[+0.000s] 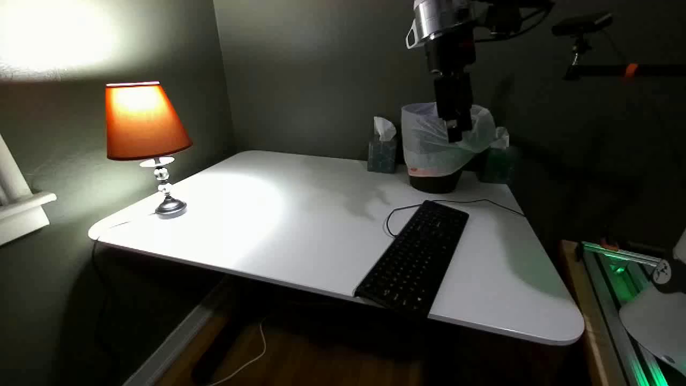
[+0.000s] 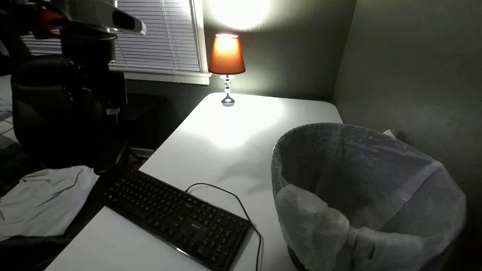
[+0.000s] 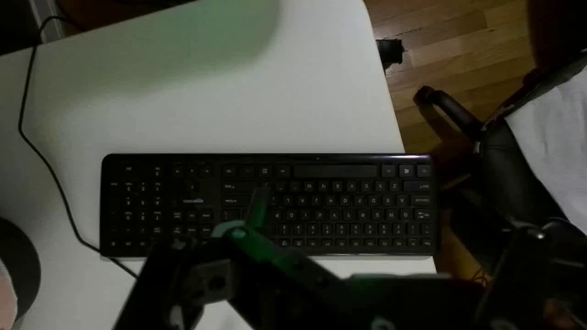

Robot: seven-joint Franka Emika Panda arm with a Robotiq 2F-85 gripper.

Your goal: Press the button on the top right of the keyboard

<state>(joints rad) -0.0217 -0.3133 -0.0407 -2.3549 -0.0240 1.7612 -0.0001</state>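
The long black keyboard point(image 1: 412, 257) lies on the white table, with one end at the table edge. It also shows in an exterior view point(image 2: 173, 214) and, upside down, in the wrist view point(image 3: 330, 201). Its number-pad end is nearest the bin; the top right corner key point(image 3: 113, 244) is at lower left in the wrist view. My gripper point(image 1: 455, 134) hangs well above the keyboard, touching nothing. In the wrist view my gripper point(image 3: 384, 209) is open and empty; one finger overlaps the Enter-key area, the other is dark against the chair.
The lined bin point(image 2: 361, 180) stands close to the keyboard's number-pad end. The dark cable point(image 1: 471, 201) loops beside the keyboard. Tissue boxes point(image 1: 382, 153) stand by the bin. A lit orange lamp point(image 1: 142, 123) is at the far corner. A black chair point(image 3: 509, 151) is beside the table.
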